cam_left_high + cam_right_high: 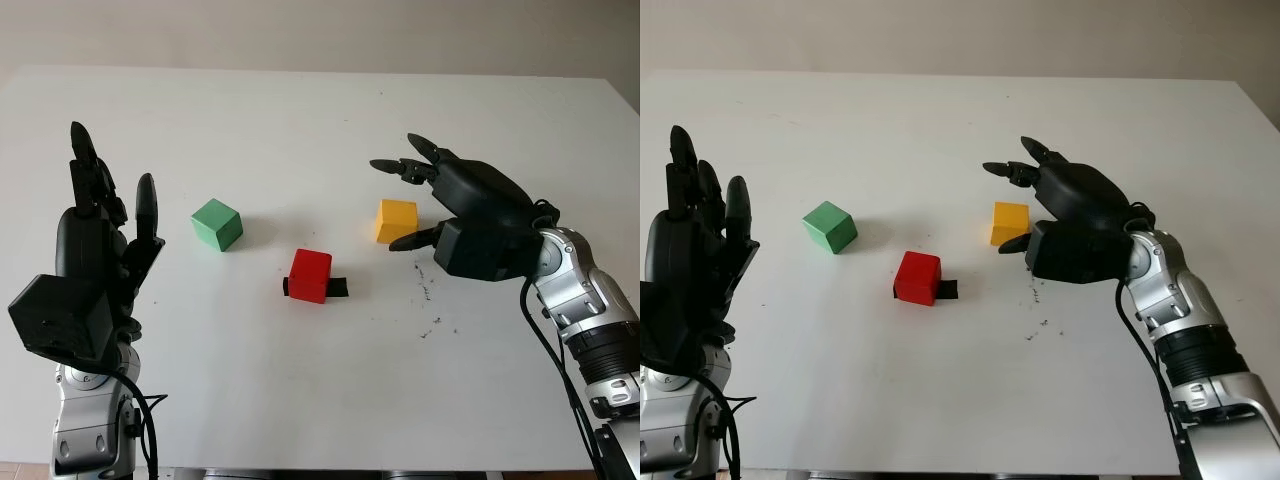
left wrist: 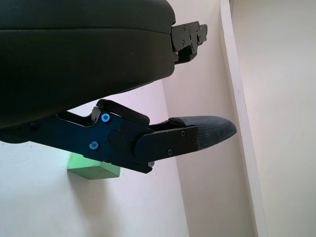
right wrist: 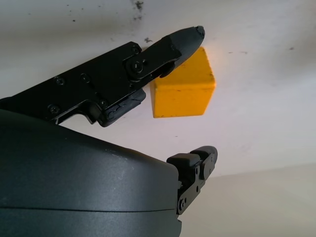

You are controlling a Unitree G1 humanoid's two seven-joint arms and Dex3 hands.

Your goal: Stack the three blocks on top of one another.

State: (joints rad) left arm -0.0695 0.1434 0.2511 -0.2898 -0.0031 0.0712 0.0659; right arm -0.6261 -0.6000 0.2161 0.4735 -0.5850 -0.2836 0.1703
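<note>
On the white table we found three blocks, all lying apart and none stacked. The green block sat toward the left, the red block near the middle and closest to us, and the yellow block to the right. A small black strip lay against the red block's base. We could read no writing, brand or label on any block or on either hand.

Our right hand was at the yellow block, open, its fingers reaching around the block without closing on it. Our left hand was raised at the table's left side, open and holding nothing, near the green block.
</note>
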